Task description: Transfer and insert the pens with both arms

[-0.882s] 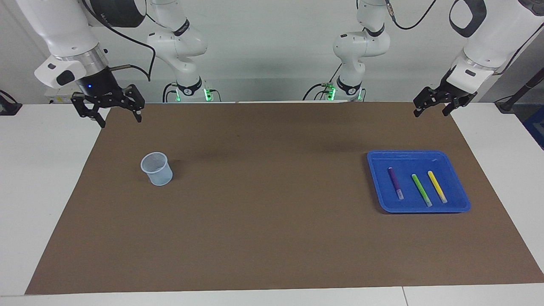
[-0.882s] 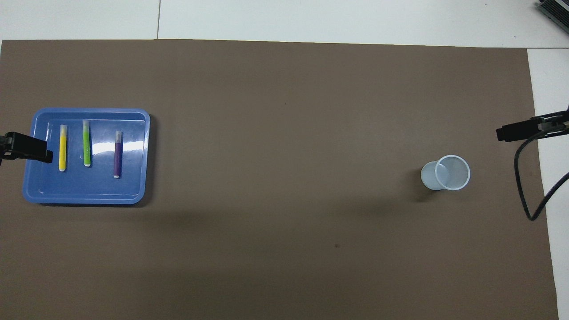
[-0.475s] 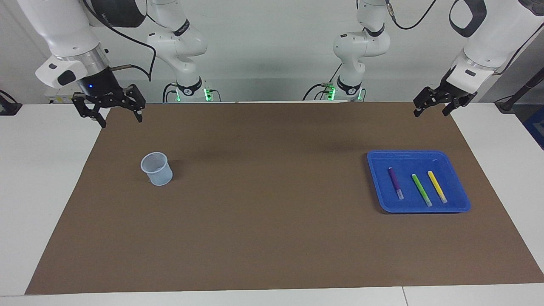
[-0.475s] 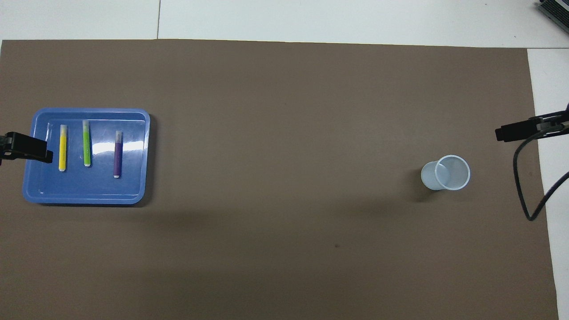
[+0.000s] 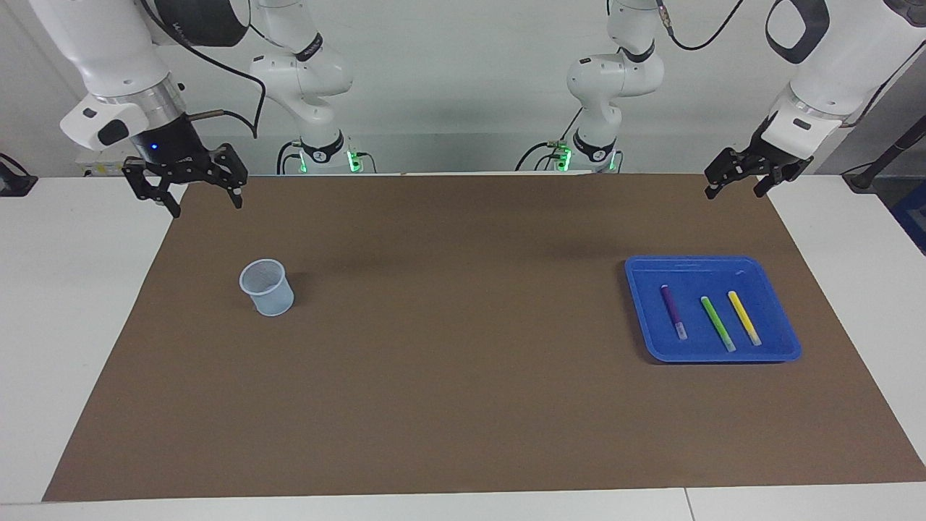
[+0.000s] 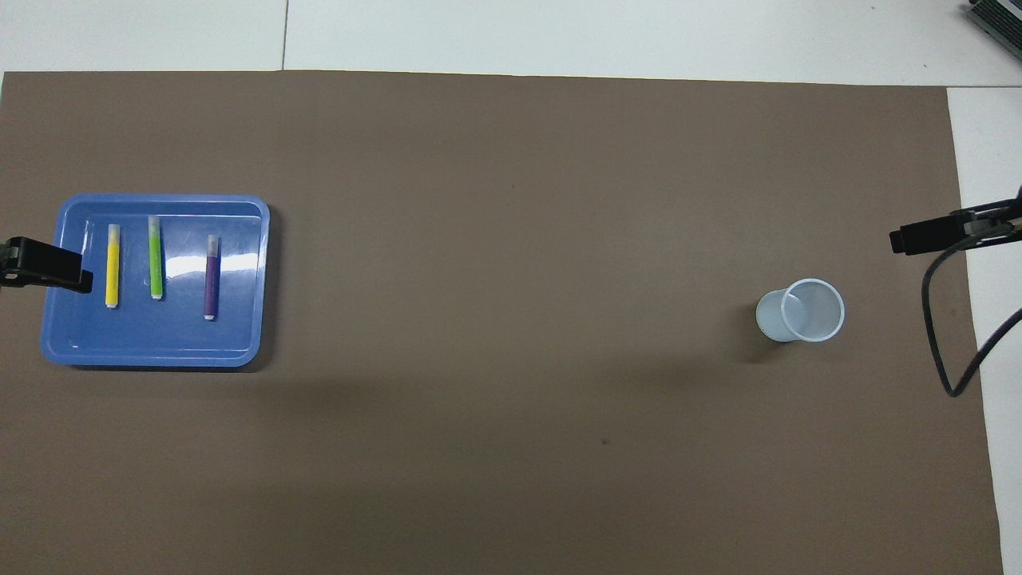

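Three pens lie side by side in a blue tray [image 5: 696, 262] at the left arm's end of the mat: purple [image 5: 673, 311], green [image 5: 718, 323] and yellow [image 5: 744, 317]. In the overhead view the yellow pen [image 6: 112, 265], green pen [image 6: 155, 257] and purple pen [image 6: 211, 276] lie in the tray [image 6: 160, 358]. My left gripper [image 5: 732, 193] is open and empty, raised over the mat's edge by the tray; its tip shows in the overhead view [image 6: 48, 267]. My right gripper [image 5: 205, 206] is open and empty, raised over the right arm's end of the mat, apart from the cup.
A pale translucent cup [image 5: 268, 288] stands upright on the brown mat [image 5: 463, 325] toward the right arm's end; it also shows in the overhead view [image 6: 802, 311]. A black cable [image 6: 946, 335] hangs by the right gripper. White table surrounds the mat.
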